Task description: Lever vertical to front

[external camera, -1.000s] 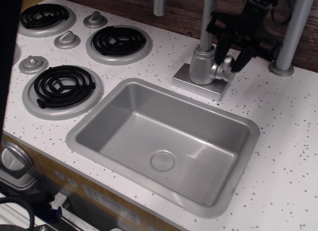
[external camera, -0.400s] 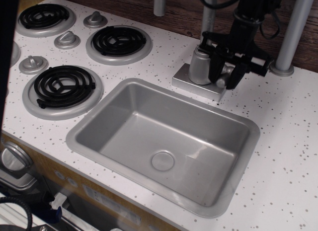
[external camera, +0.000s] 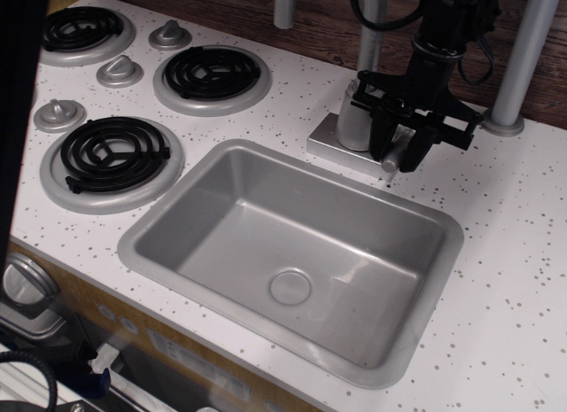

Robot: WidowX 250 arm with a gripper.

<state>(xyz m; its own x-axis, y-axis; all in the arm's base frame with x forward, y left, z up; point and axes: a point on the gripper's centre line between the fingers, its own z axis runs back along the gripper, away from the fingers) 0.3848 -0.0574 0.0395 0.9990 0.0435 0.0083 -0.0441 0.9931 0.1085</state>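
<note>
The lever (external camera: 398, 153) is a small grey-silver handle. It sits between the two black fingers of the claw (external camera: 399, 155), which close around it. It seems to point down and toward the front, but the claw hides most of it.

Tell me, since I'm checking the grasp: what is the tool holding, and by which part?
The tool is closed around the lever, its fingers on either side of the paddle near its free end, away from the faucet body.
</note>
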